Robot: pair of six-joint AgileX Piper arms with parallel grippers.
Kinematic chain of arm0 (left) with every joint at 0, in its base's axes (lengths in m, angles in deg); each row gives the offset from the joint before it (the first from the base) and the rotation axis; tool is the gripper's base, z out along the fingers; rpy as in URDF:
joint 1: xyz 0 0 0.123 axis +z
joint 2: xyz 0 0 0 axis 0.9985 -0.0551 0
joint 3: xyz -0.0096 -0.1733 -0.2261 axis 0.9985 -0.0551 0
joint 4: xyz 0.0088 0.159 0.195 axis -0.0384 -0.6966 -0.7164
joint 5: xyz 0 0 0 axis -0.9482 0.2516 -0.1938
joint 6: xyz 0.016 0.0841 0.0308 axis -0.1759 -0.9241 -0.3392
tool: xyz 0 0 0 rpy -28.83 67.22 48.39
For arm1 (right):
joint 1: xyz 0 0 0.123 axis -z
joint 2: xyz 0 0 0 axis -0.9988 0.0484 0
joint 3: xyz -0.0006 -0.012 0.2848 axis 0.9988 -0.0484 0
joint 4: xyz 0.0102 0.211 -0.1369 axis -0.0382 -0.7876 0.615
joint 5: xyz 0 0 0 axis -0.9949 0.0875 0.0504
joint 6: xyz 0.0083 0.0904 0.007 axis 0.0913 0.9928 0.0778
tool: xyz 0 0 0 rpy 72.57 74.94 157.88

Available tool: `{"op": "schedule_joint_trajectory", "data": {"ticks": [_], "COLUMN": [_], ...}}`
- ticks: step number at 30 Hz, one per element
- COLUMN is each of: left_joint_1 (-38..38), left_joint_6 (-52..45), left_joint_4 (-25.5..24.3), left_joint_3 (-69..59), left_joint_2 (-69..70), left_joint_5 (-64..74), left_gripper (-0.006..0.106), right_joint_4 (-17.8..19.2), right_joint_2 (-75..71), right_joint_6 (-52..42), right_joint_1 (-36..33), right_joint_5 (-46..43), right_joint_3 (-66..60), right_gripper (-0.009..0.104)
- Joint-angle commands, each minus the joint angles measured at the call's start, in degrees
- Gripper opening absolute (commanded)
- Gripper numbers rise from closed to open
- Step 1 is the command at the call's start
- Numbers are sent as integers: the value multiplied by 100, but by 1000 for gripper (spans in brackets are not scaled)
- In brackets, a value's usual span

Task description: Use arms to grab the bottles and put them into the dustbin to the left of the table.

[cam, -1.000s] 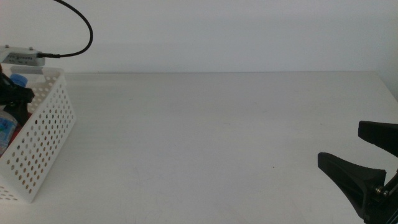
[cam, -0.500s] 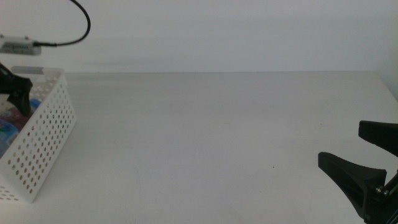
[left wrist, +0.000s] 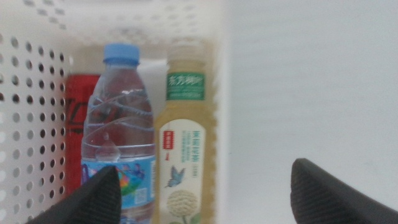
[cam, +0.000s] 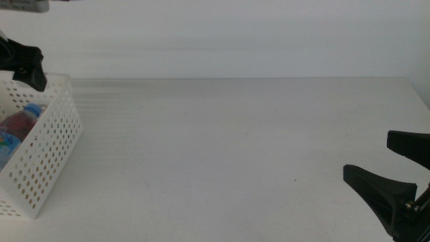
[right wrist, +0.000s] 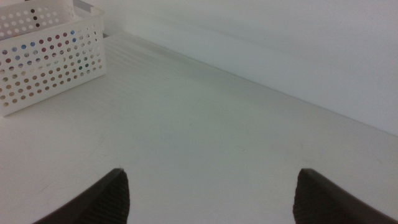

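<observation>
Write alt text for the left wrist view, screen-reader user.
Three bottles lie side by side inside the white perforated dustbin: a red soda can, a blue-capped water bottle and a green-labelled bottle of yellow liquid. The open left gripper hangs above them, holding nothing, with the white table beside the dustbin.

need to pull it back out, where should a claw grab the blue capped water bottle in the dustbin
Grip the water bottle around its neck just below the blue cap, coming straight down from above. It lies wedged between the red can and the yellow drink bottle, so its sides look blocked.
</observation>
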Motion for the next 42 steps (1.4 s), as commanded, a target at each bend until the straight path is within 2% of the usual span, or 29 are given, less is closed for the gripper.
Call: {"op": "schedule_joint_trajectory", "data": {"ticks": [1,11,26,32,42], "left_joint_1": [-172,-648,-779,-779,-779], "left_joint_6": [4,-66,-283,-217,-212], "left_joint_4": [146,638,846,864,906], "left_joint_3": [-297,-2298,-5031,-5539,-5578], "left_joint_2": [814,2788,5146,5493,5500], "left_joint_5": [-622,-2252,-4410,-5122,-5148], "left_gripper": [87,85,85,85,85], "right_joint_4": [33,33,33,33,33], "right_joint_2": [-5,-5,-5,-5,-5], "right_joint_6": [-17,-17,-17,-17,-17], "right_joint_1": [-15,-15,-15,-15,-15], "right_joint_5": [-442,-442,-442,-442,-442], "right_joint_3": [167,167,167,167,167], "right_gripper": [74,74,74,74,74]}}
